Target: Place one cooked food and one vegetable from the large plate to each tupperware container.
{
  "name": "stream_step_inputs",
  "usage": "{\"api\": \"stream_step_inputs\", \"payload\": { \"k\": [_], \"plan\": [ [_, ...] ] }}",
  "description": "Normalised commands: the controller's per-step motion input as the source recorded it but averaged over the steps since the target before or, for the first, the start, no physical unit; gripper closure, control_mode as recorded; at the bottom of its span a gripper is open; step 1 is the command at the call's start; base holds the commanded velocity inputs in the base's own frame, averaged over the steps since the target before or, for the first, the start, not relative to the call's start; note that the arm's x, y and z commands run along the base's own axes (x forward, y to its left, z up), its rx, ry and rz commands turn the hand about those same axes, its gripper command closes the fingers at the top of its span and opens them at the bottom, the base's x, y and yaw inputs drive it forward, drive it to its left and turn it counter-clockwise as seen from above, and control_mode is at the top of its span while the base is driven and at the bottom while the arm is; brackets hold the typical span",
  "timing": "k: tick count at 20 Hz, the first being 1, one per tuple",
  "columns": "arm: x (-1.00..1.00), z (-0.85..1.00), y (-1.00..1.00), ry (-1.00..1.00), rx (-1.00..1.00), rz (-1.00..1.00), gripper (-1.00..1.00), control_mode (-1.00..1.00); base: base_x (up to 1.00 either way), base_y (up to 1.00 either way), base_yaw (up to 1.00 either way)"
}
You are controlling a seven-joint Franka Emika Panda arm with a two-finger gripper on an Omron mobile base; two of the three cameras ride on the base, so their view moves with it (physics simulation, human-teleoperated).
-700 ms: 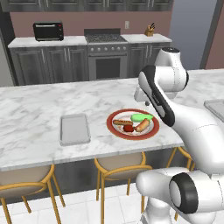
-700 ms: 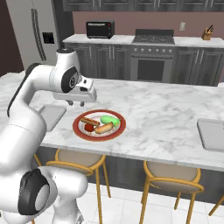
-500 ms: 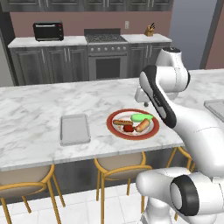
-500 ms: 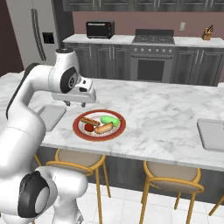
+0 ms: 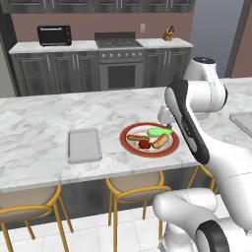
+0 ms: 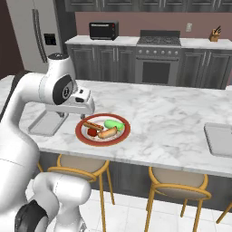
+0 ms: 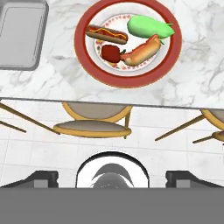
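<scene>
While you look down along the gripper (image 7: pixel 112 175), its two dark fingertips (image 7: pixel 41 178) stand wide apart and hold nothing. You see the large plate (image 7: pixel 127 79), round with a glossy red rim, near the front edge of the veined marble counter (image 7: pixel 197 78). On it lie two hot dogs (image 7: pixel 107 34), a dark red vegetable (image 7: pixel 110 53) and a smooth green one (image 7: pixel 151 27). One grey tupperware container (image 5: pixel 84 145) sits left of the plate; another (image 6: pixel 219 138) is cut off at the right edge.

Counter (image 5: pixel 39 133): white marble, grey-veined, polished. Large plate (image 7: pixel 83 48): smooth glazed ceramic look, red rim. Tupperware container (image 5: pixel 84 145): matt grey plastic. Stool (image 7: pixel 94 127): gold metal frame, matt seat.
</scene>
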Motion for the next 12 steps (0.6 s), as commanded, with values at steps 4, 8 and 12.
{"api": "stream_step_inputs", "payload": {
  "k": [4, 8, 12],
  "plan": [
    [-0.36, 0.0, 0.01, -0.01, 0.0, 0.0, -1.0, -1.0, 0.0, 0.0, 0.0],
    [-0.06, 0.0, 0.03, 0.0, 0.0, 0.01, -1.0, 1.0, 0.37, 0.0, 0.0],
    [0.0, 0.0, 0.0, 0.0, 0.0, 0.0, -1.0, 1.0, 1.0, -0.13, 0.0]
  ]
}}
